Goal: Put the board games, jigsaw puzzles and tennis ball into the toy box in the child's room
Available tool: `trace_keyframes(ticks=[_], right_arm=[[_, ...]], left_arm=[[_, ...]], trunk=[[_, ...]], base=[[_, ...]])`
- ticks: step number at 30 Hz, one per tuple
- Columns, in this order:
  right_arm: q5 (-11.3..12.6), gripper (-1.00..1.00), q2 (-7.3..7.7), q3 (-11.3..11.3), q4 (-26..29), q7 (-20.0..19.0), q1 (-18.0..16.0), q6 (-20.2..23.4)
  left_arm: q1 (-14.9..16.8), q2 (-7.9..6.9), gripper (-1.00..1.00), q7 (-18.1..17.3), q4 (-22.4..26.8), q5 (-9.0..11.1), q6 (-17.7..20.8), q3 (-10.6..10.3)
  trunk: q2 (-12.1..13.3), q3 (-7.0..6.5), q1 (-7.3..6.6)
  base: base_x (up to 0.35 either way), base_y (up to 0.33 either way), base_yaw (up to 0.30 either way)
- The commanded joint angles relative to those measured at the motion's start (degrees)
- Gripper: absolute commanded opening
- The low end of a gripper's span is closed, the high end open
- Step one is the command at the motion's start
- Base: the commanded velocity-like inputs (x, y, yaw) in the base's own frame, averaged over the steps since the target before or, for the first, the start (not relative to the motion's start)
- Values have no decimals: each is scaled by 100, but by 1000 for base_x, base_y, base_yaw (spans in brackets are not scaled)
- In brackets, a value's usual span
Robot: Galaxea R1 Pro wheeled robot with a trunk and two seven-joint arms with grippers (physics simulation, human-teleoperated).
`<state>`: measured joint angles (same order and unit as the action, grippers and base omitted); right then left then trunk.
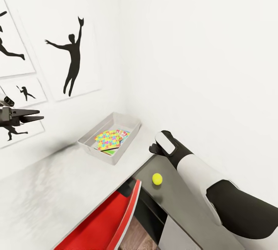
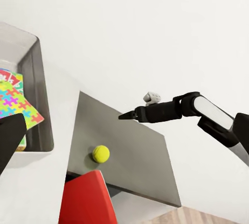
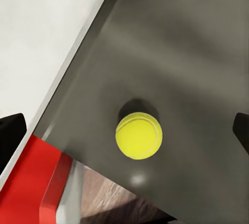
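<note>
**Tennis ball lying loose on dark desk section, right arm hovering above it**

Nearest the head camera, a glossy red chair back is sitting tucked under the desk edge, with the white-and-black right forearm beside it. The small plain yellow-green tennis ball is resting alone on the lower dark grey table section, near its front edge, touching nothing else. The right gripper is hanging over that section, above and apart from the ball; in the left wrist view its fingers are looking nearly together at the tips and holding nothing, though the right wrist view is showing dark finger edges at both sides of the frame, so the exact opening is hard to tell. The left gripper is hovering high near the wall, fingers wide open, empty. The shallow pale grey toy box is sitting on the pale top in the corner, already holding a multicoloured jigsaw square over another printed piece.

Judgement: the ball is looking light, springy and prone to rolling; pinching across its middle from above seems safest, since a nudge could be sending it off the edge.
</note>
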<state>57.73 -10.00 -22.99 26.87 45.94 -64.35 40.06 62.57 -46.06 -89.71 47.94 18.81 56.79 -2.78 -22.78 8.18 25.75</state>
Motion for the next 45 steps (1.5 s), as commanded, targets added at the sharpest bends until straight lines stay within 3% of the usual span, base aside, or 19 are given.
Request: trace_keyframes(ticks=[1, 27, 35, 37, 43, 45], right_arm=[[25, 100, 0, -20, 2, 38, -8, 20], [5, 100, 0, -38, -334, 29, 0, 10], [17, 100, 0, -39, -337, 10, 1, 2], [17, 100, 0, -39, -339, 6, 1, 2], [18, 100, 0, -39, -340, 1, 1, -23], [19, 100, 0, -39, -340, -2, 1, -51]], left_arm=[[9, -8, 100, -29, -4, 7, 61, -24], [9, -17, 100, -29, 4, 8, 112, 7], [18, -20, 100, -29, 483, 32, 315, 40], [21, -17, 100, -29, 576, 112, 321, 45], [49, 45, 100, -29, 1099, 727, 321, -77], [50, 54, 100, -29, 1298, 794, 321, -166]], trunk=[[-14, 23, 4], [-14, 266, 4], [-14, 341, 4], [-14, 360, 4], [-14, 416, 4], [-14, 435, 4]], base=[[0, 0, 0], [0, 0, 0], [0, 0, 0], [0, 0, 0], [0, 0, 0], [0, 0, 0]])
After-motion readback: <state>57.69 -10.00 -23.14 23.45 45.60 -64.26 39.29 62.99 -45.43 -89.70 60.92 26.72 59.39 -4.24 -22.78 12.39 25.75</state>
